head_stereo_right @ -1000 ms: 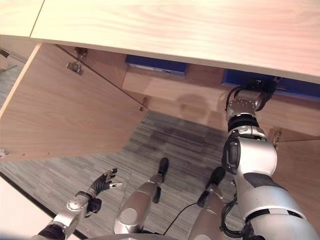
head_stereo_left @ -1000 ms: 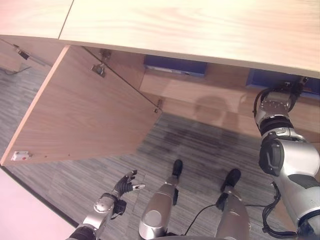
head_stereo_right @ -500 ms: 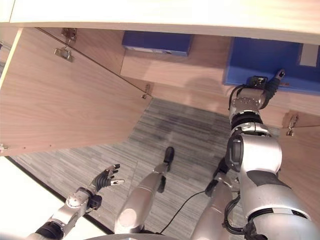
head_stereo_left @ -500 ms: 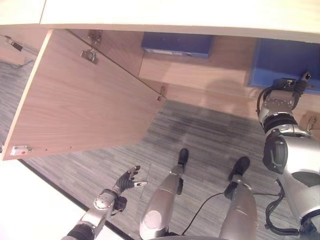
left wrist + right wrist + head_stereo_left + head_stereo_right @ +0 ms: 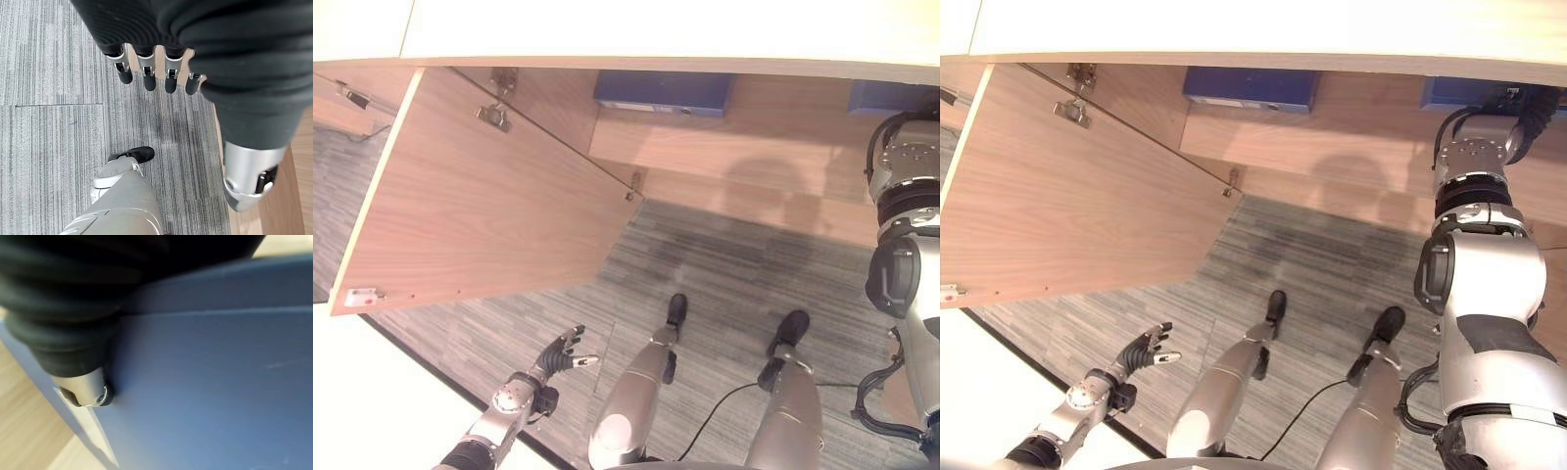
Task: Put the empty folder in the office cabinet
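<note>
Step in hand: placing, as I judge it; the right arm reaches into the open cabinet point(image 5: 1332, 127) with the blue folder point(image 5: 220, 382) at the shelf's right end, under the cabinet's top board point(image 5: 656, 34).
Folder, where: in the right eye view its blue edge shows just under the front edge of the top board, beside the right wrist (most of it is hidden by the board and the arm).
Folder, which way: the right wrist view has a broad flat blue face and a long straight edge running across it; the face is turned toward the hand. Whether it stands upright or lies flat on the shelf, and which way its long axis runs along the shelf, I cannot tell.
Right hand point(image 5: 93, 391): pressed close against the folder's face, one silver finger end touching it; I cannot tell whether the fingers are curled round the folder or merely laid on it.
Left hand point(image 5: 558, 357): low over the carpet floor point(image 5: 724, 264), fingers loosely spread, holding nothing (idle).
Other folder point(image 5: 664, 93): a second blue one lying at the shelf's left part, well apart from the right arm.
Door point(image 5: 480, 211): left cabinet door swung wide open.
Next move, my judgement: settle the folder fully on the shelf, free the hand, then draw the arm out without dragging the folder over the shelf's front edge.
</note>
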### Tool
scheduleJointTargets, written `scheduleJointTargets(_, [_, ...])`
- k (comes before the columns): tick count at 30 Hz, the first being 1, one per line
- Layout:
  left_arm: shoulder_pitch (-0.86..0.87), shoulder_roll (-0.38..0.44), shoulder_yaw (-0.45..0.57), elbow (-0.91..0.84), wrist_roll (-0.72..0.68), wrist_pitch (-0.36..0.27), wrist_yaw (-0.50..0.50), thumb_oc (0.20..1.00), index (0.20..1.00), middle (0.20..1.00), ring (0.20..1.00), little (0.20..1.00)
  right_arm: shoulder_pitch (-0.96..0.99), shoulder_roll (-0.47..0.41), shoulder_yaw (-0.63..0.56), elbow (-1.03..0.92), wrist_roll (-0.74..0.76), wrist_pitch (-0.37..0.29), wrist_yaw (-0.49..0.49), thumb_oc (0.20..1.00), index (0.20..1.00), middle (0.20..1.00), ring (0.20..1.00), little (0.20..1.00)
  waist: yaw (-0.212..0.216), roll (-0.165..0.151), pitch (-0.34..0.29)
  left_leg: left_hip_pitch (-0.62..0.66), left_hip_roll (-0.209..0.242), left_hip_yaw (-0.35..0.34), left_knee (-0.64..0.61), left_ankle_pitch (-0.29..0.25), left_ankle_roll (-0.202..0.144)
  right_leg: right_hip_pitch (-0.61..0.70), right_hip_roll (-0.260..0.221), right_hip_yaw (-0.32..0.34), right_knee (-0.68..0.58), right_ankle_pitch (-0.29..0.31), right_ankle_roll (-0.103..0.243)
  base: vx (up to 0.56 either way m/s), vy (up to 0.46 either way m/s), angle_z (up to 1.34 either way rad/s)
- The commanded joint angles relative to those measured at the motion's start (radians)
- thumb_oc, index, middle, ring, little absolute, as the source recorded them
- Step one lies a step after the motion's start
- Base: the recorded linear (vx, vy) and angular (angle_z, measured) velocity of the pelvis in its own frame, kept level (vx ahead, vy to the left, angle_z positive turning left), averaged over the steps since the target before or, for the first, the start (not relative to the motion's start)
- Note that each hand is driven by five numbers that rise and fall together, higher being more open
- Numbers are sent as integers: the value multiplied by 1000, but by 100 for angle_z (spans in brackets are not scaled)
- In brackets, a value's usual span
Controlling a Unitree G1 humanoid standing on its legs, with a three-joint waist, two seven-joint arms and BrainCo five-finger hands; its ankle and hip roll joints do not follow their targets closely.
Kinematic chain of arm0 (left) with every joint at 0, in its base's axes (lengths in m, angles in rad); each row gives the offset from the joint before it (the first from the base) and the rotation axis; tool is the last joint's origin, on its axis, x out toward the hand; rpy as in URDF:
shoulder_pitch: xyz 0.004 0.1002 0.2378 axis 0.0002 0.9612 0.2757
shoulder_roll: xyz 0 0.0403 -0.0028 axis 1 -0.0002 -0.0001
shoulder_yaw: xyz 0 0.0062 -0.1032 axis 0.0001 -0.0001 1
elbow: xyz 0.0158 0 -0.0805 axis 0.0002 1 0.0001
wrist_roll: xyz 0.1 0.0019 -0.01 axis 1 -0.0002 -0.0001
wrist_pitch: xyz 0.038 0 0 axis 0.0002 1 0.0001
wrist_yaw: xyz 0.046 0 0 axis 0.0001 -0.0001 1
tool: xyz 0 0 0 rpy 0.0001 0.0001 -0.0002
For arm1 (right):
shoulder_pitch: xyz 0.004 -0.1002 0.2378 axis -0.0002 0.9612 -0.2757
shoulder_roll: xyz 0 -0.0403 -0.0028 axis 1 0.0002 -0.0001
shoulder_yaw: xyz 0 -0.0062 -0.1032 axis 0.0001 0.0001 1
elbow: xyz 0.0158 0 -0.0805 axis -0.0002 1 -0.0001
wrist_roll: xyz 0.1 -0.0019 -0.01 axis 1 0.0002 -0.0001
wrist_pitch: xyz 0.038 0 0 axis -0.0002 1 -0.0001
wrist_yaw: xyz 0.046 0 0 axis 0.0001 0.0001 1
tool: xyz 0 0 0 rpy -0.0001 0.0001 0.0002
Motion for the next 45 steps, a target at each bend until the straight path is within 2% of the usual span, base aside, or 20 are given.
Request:
scheduleJointTargets(1, [21, 89, -20, 28, -1, -3, 16, 1000, 1000, 1000, 1000, 1000, -79, -68, 95, 0, -83, 21, -14, 200, 200, 200, 200, 200, 6, -21, -32, 3, -26, 10, -9, -75, 20, 103, 68, 99, 84, -234, 70, 0, 0, 0])
scheduleJointTargets(8, [17, 99, -28, 37, 13, 5, 45, 1000, 1000, 1000, 1000, 1000, -133, -96, 121, 87, -92, 73, -111, 200, 200, 200, 200, 200, 5, -33, -39, 16, -22, 0, -35, -67, 18, 107, 73, 89, 80, -236, 68, 19, -6, 0])
scheduleJointTargets(13, [13, 101, -34, 42, 15, 12, 58, 1000, 1000, 1000, 1000, 1000, -152, -111, 158, 160, -137, 146, -154, 200, 200, 200, 200, 200, 3, -38, -34, 15, -20, -4, -50, -60, 19, 96, 76, 86, 80, -236, 64, 17, -11, 1])
scheduleJointTargets(15, [13, 96, -37, 45, 14, 15, 64, 1000, 1000, 1000, 1000, 1000, -156, -109, 164, 187, -145, 165, -169, 200, 200, 200, 200, 200, -1, -41, -37, 20, -21, -12, -52, -81, 17, 97, 76, 99, 89, -263, 66, 102, -33, 4])
scheduleJointTargets(17, [15, 90, -39, 51, 15, 18, 72, 1000, 1000, 1000, 1000, 1000, -160, -102, 175, 200, -167, 172, -192, 200, 200, 200, 200, 200, 0, -40, -32, 10, -21, -8, -51, -73, 19, 87, 77, 97, 90, -254, 64, -9, 2, 6])
scheduleJointTargets(18, [14, 83, -41, 55, 15, 17, 78, 1000, 1000, 1000, 1000, 1000, -160, -92, 178, 199, -170, 169, -206, 200, 200, 200, 200, 200, 0, -42, -32, 9, -22, -11, -50, -80, 19, 86, 79, 100, 92, -264, 64, -104, 7, 0])
scheduleJointTargets(19, [16, 80, -45, 58, 15, 17, 81, 1000, 1000, 1000, 1000, 1000, -155, -82, 174, 199, -168, 167, -215, 200, 200, 200, 200, 200, 2, -39, -22, -4, -20, -4, -46, -58, 22, 76, 77, 87, 92, -241, 60, 0, 0, 0])
scheduleJointTargets(21, [11, 76, -50, 58, 12, 15, 88, 1000, 1000, 1000, 1000, 1000, -152, -76, 169, 196, -163, 161, -229, 200, 200, 200, 200, 200, -3, -42, -26, 1, -22, -15, -50, -76, 20, 80, 80, 101, 93, -264, 63, 0, 0, 0])
scheduleJointTargets(23, [9, 72, -61, 60, 13, 13, 92, 1000, 1000, 1000, 1000, 1000, -149, -65, 165, 193, -167, 155, -244, 200, 200, 200, 200, 200, -3, -36, -14, -11, -21, -8, -51, -51, 23, 67, 79, 87, 94, -240, 57, -62, 16, 6])
scheduleJointTargets(25, [3, 68, -68, 53, 9, 13, 94, 1000, 1000, 1000, 1000, 1000, -148, -62, 165, 188, -168, 154, -254, 200, 200, 200, 200, 200, -7, -39, -17, -7, -24, -17, -57, -69, 20, 67, 81, 102, 98, -263, 60, 30, -4, 6])
scheduleJointTargets(26, [1, 68, -70, 48, 4, 13, 95, 1000, 1000, 1000, 1000, 1000, -145, -61, 163, 187, -166, 150, -260, 200, 200, 200, 200, 200, -3, -34, -7, -19, -23, -11, -55, -48, 23, 57, 79, 89, 99, -240, 57, -87, 20, 3])
scheduleJointTargets(33, [-9, 68, -85, 32, -13, 10, 102, 1000, 1000, 1000, 1000, 1000, -128, -69, 145, 177, -138, 123, -281, 200, 200, 200, 200, 200, -5, -24, 0, -31, -30, -20, -65, -60, 23, 35, 76, 104, 116, -268, 62, 14, 0, 3])
scheduleJointTargets(37, [-12, 69, -92, 19, -18, 7, 104, 1000, 1000, 1000, 1000, 1000, -126, -61, 119, 160, -76, 75, -284, 200, 200, 200, 200, 200, -2, -10, 4, -44, -33, -21, -73, -53, 24, 12, 73, 109, 124, -268, 65, -33, 19, -4])
scheduleJointTargets(38, [-11, 70, -92, 18, -19, 7, 104, 1000, 1000, 1000, 1000, 1000, -122, -58, 108, 150, -51, 54, -284, 200, 200, 200, 200, 200, 2, -6, 11, -55, -32, -14, -72, -33, 27, 0, 70, 97, 127, -248, 63, -93, 41, -4])
scheduleJointTargets(40, [-12, 70, -91, 16, -16, 8, 100, 1000, 1000, 1000, 1000, 1000, -125, -60, 96, 136, -28, 36, -284, 200, 200, 200, 200, 200, 1, -3, 0, -46, -35, -23, -82, -49, 26, 5, 71, 111, 128, -270, 67, 1, 6, -2])
scheduleJointTargets(41, [-8, 75, -91, 12, -16, 7, 95, 1000, 1000, 1000, 1000, 1000, -130, -67, 99, 118, -28, 25, -285, 200, 200, 200, 200, 200, 9, 5, 4, -56, -36, -17, -79, -30, 28, -5, 63, 95, 135, -252, 66, 116, -13, 5])
scheduleJointTargets(42, [-7, 75, -90, 12, -16, 7, 91, 1000, 1000, 1000, 1000, 1000, -134, -73, 105, 113, -33, 29, -282, 200, 200, 200, 200, 200, 6, 2, -5, -46, -40, -25, -82, -52, 25, 3, 64, 108, 141, -280, 69, 0, 9, 8])
scheduleJointTargets(45, [-8, 83, -85, 9, -21, 1, 85, 1000, 1000, 1000, 1000, 1000, -150, -97, 129, 98, -48, 46, -261, 200, 200, 200, 200, 200, 10, 3, -6, -53, -45, -30, -72, -58, 23, -2, 55, 107, 157, -286, 71, 53, -23, 12])
